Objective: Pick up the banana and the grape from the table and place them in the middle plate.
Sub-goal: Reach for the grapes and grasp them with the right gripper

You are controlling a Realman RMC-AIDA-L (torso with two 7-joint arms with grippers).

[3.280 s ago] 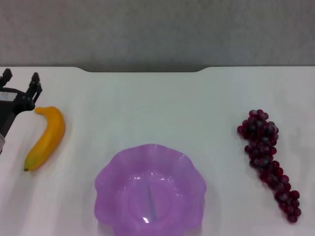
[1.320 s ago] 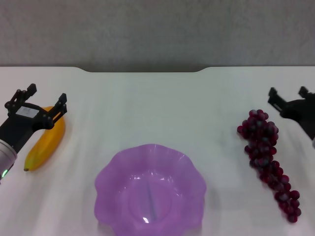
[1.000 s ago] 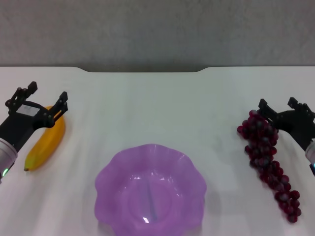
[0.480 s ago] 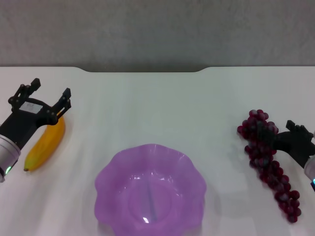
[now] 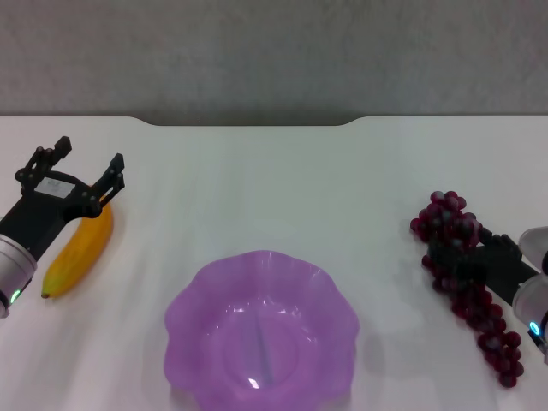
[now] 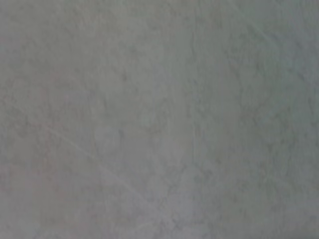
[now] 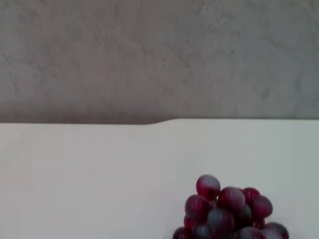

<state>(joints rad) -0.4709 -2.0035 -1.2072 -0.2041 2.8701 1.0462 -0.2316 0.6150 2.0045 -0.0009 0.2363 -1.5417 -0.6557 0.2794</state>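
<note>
Right gripper has dropped onto the grape; left waits spread over the banana.

The right gripper (image 5: 467, 257) now sits low on the grape (image 5: 465, 282), right of the middle plate (image 5: 261, 330); its closure I cannot tell. The left gripper (image 5: 86, 167), released, hovers above the banana (image 5: 79, 246), left of the plate on the worktop (image 5: 274, 184). Neither lifted.

The left gripper (image 5: 84, 168) is matte black, with two slim fingers (image 5: 113, 173) that end in blocky, notched tips. Its boxy black palm carries a small pale rectangular label on the upper face. Behind the palm the wrist turns into a smooth silver-grey cylinder with a small green light near its lower edge. The right gripper (image 5: 469, 255) is built the same way: black fingers and body, then a rounded silver-white wrist section with a small blue-green light on its side.
</note>
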